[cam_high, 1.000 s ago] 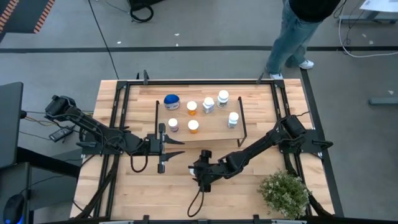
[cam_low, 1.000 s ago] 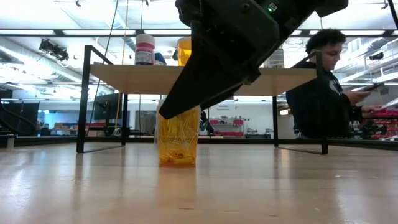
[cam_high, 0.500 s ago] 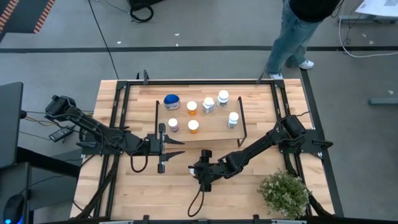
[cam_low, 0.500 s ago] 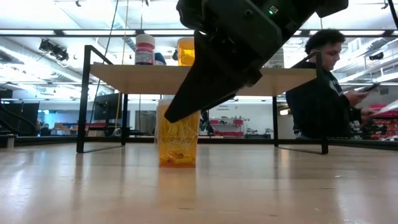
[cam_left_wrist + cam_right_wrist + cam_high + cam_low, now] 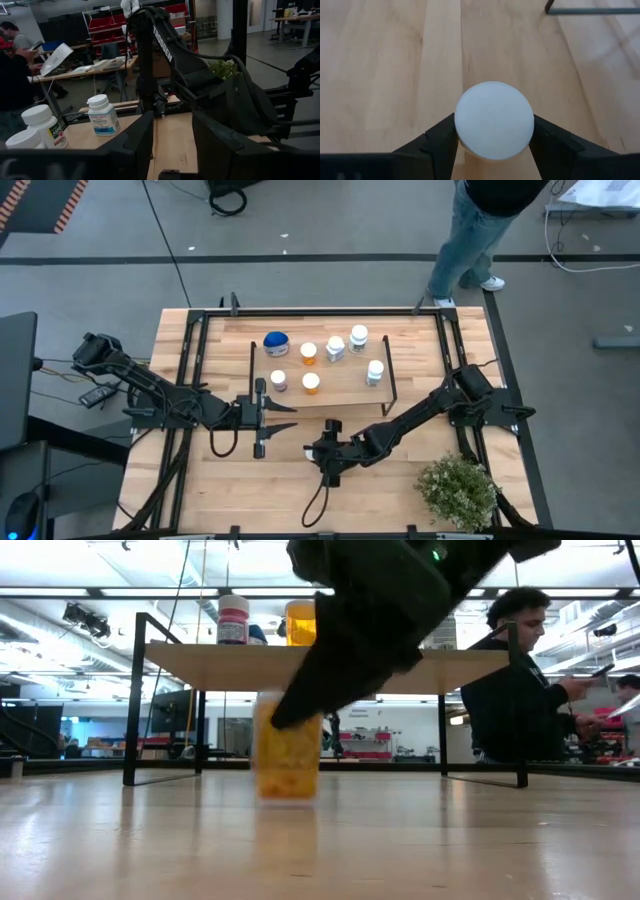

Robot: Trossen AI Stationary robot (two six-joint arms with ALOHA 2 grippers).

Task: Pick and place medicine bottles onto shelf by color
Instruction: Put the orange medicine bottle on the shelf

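Right wrist view | right end effector (image 5: pixel 492 142) closed on white-capped orange bottle (image 5: pixel 494 119) | left end effector (image 5: pixel 172 145) parted, empty

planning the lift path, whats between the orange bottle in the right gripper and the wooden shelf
Only bare wooden tabletop. In the high view, the right gripper, shut on the white-capped orange bottle, sits just in front of the low light-wood shelf, nothing lying between.

The right arm reaches low across the table's front, its gripper (image 5: pixel 318 450) pointing down with both fingers (image 5: pixel 440 137) pressed against an object held between them. The left arm rests extended near the table's left side, its gripper (image 5: pixel 262 411) spread apart
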